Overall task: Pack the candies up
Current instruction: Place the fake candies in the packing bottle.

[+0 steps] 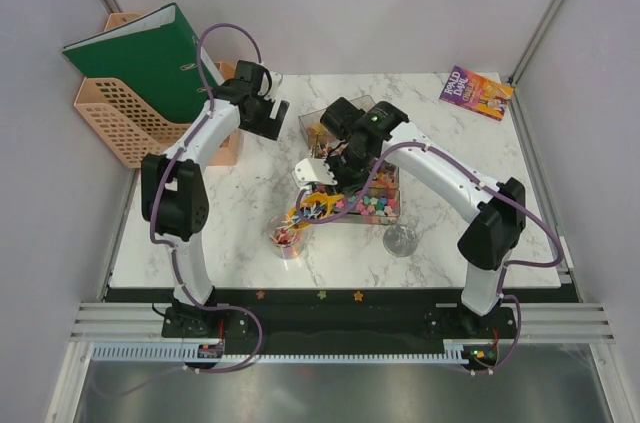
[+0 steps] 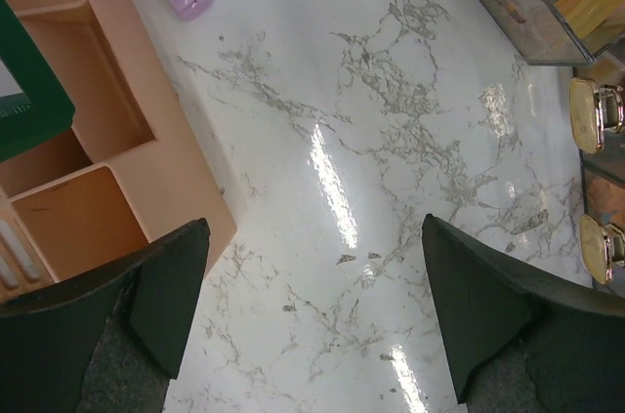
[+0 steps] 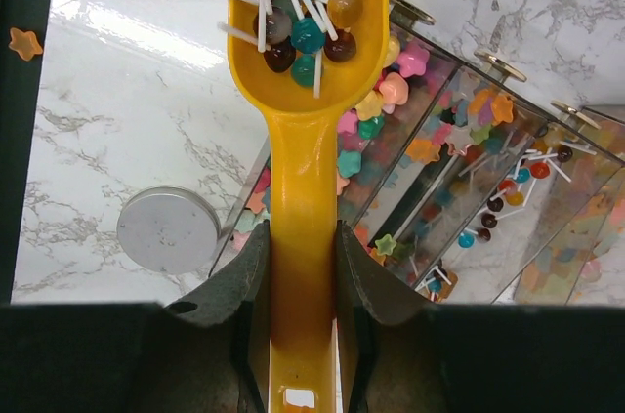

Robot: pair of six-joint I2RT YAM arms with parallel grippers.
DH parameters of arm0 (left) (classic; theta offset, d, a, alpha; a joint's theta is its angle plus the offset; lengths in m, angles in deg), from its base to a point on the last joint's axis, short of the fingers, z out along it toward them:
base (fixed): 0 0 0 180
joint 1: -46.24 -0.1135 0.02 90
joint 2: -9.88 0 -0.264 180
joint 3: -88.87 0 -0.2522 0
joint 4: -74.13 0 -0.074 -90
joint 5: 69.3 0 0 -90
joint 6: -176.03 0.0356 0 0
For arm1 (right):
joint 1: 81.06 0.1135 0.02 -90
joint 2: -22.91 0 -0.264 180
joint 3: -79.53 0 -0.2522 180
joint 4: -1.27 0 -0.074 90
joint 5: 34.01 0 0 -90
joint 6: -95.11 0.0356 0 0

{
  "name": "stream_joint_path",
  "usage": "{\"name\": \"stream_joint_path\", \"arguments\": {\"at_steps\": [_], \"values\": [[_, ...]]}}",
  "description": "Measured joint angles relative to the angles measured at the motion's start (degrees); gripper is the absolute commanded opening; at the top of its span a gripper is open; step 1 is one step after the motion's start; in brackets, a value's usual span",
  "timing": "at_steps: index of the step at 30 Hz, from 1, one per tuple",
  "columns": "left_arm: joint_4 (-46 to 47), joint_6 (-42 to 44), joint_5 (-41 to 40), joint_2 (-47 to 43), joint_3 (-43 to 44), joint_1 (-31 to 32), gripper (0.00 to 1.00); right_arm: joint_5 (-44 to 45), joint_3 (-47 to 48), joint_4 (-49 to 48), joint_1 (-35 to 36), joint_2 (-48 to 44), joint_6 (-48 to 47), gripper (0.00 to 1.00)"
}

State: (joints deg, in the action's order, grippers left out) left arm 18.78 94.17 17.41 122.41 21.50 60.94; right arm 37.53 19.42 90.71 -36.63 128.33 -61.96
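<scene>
My right gripper (image 1: 330, 181) is shut on the handle of the yellow scoop (image 1: 318, 205), above the table. In the right wrist view the gripper (image 3: 303, 233) clamps the handle (image 3: 303, 188) from both sides. The scoop bowl holds several small ball candies (image 3: 305, 13) on white sticks, brown, teal and orange. The bowl hangs by a clear cup (image 1: 288, 238) that holds some coloured candies. A clear compartment box (image 1: 372, 195) under the scoop holds star-shaped candies (image 3: 391, 96) and more stick candies (image 3: 518, 184). My left gripper (image 1: 264, 111) is open and empty at the back left, over bare marble (image 2: 314, 226).
A round silver lid (image 1: 400, 240) lies right of the cup and also shows in the right wrist view (image 3: 168, 229). A second clear box (image 1: 328, 123) stands behind the first. A peach file rack (image 1: 125, 118) with a green binder (image 1: 145, 58) is at the back left, a book (image 1: 476, 93) at the back right.
</scene>
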Motion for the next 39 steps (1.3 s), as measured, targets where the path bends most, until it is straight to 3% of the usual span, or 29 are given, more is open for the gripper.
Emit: {"name": "stream_joint_path", "arguments": {"at_steps": [39], "values": [[5.7, -0.2, 0.5, -4.0, -2.3, -0.5, 0.97, 17.4, 6.6, 0.3, 7.0, 3.1, -0.9, 0.00]]}}
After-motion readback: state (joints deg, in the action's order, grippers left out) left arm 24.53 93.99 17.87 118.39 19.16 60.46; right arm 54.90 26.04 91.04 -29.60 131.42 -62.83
